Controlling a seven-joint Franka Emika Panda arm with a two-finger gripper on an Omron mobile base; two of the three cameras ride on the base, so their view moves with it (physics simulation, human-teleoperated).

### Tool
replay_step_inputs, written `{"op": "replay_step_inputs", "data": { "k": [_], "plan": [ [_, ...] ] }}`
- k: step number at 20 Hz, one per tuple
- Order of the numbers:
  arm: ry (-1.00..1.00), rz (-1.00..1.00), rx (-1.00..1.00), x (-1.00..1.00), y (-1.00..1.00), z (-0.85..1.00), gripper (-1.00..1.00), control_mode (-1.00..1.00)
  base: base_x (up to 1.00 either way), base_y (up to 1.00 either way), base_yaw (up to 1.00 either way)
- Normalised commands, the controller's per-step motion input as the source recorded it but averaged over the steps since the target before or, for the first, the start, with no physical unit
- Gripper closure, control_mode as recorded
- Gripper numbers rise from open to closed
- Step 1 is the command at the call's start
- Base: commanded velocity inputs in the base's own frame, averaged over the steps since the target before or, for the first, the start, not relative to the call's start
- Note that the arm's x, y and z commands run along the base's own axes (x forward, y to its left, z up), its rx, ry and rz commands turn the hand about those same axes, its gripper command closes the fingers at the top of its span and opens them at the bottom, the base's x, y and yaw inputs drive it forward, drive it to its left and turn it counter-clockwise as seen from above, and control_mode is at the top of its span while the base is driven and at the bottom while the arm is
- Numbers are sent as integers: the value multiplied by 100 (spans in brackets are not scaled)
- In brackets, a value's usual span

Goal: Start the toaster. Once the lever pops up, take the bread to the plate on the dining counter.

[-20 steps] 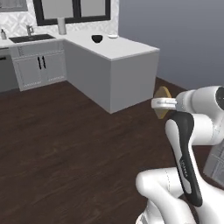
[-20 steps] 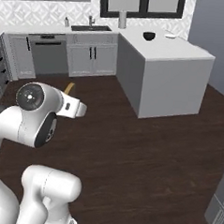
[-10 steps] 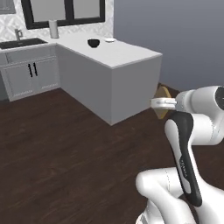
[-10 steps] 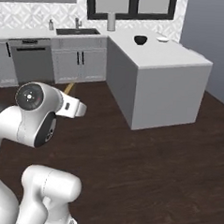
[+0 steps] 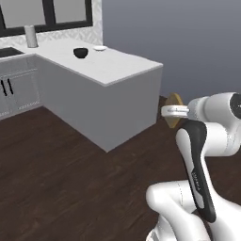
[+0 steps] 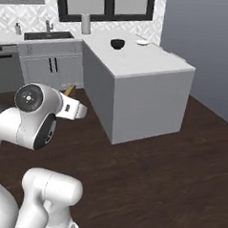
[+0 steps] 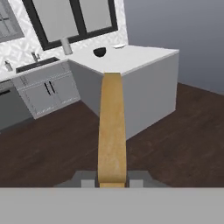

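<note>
A: Where is the bread (image 7: 112, 127) in relation to the claw (image 7: 112, 181)?

B: In the hand view the tan slice stands edge-on between the two dark fingertips (image 7: 85, 178), rising straight away from them along the line of the hand. The claw is closed on the bread, one finger on each flat face.

A: And from the base cameras?

B: In the left base view a rounded brown edge of the bread (image 5: 175, 104) pokes out just beyond the white hand, held well above the dark wooden floor (image 5: 61, 179). In the right base view only a small tan corner (image 6: 69, 90) shows behind the wrist.

A: Where is the plate?

B: The small white plate (image 5: 99, 48) sits on the far part of the white counter (image 5: 117, 70), just beside a dark bowl (image 5: 80, 52). In the right base view the plate (image 6: 142, 42) lies to the right of the bowl (image 6: 117, 43). In the hand view the plate (image 7: 119, 45) and bowl (image 7: 99, 52) appear beyond the top edge of the slice.

A: So the bread is apart from the plate?

B: Yes, well apart; the counter's near corner stands between them.
</note>
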Motion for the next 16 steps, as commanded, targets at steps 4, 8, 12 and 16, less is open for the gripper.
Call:
{"op": "replay_step_inputs", "data": {
  "k": [4, 8, 12, 16],
  "plan": [
    [0, 0, 0, 0, 0, 0, 100, 100, 100, -35, -34],
    [0, 0, 0, 0, 0, 0, 100, 100, 100, -31, -34],
    [0, 0, 0, 0, 0, 0, 100, 100, 100, -13, -28],
    [0, 0, 0, 0, 0, 0, 100, 100, 100, 0, -16]
  ]
}}
